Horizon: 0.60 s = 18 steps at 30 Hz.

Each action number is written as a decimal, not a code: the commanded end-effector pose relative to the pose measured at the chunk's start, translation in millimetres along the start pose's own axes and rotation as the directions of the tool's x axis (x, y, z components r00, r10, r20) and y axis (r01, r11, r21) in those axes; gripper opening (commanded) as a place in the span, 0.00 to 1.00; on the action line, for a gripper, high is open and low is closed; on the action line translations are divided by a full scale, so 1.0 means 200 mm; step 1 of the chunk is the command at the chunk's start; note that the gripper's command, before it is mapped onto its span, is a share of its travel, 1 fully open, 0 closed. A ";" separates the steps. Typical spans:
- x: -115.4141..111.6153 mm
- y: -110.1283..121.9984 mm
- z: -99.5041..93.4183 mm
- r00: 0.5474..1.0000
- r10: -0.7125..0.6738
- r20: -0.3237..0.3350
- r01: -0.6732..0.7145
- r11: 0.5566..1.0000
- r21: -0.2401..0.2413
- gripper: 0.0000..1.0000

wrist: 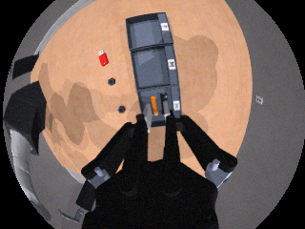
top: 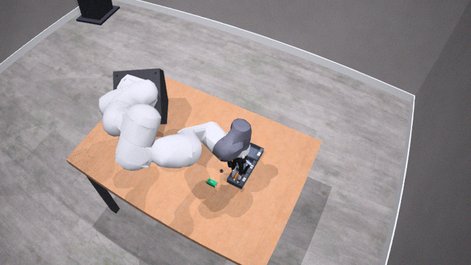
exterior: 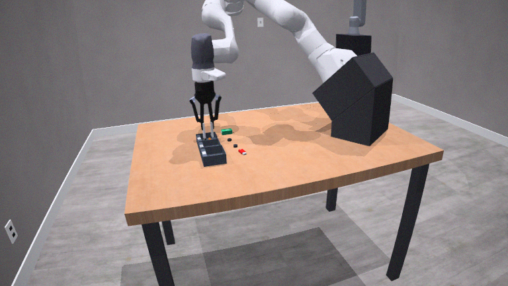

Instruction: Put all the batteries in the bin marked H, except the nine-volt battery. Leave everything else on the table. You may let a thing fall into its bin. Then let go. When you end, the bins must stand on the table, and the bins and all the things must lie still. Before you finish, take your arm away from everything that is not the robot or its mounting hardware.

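A dark bin block [top: 258, 151] [exterior: 213, 159] [wrist: 151, 48] with three labelled compartments stands on the table; I cannot read the letters. My gripper [top: 237, 174] [exterior: 207, 135] [wrist: 157, 109] points straight down into the end compartment nearest the wrist camera. Its fingers stand slightly apart. A small orange battery [top: 236, 176] [wrist: 154, 103] lies in that compartment between the fingertips, apart from them as far as I can tell. Two small black button cells [exterior: 228, 140] [exterior: 235, 145] [wrist: 112, 80] [wrist: 121, 109] lie on the table beside the bin.
A green block-shaped thing [top: 211, 182] [exterior: 226, 131] lies near the bin's end. A small red thing [exterior: 242, 151] [wrist: 103, 59] lies past the black cells. The robot's dark base box [exterior: 356, 99] stands at the table's far corner.
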State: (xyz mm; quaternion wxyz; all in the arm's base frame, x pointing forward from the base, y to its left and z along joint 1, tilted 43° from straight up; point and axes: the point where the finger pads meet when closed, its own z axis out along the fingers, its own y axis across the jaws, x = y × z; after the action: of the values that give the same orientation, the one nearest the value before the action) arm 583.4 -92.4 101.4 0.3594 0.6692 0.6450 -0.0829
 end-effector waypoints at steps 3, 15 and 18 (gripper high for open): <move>0.00 0.00 0.00 1.000 0.002 0.002 -0.002 1.000 -0.003 0.17; 0.00 0.00 -0.03 1.000 0.002 0.002 -0.002 1.000 -0.003 0.17; 0.00 0.00 -0.05 1.000 0.002 0.002 -0.002 1.000 -0.003 0.17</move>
State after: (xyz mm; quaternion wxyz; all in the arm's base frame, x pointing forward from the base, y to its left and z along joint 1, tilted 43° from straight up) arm 582.3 -89.4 107.8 0.3633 0.6688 0.6434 -0.0823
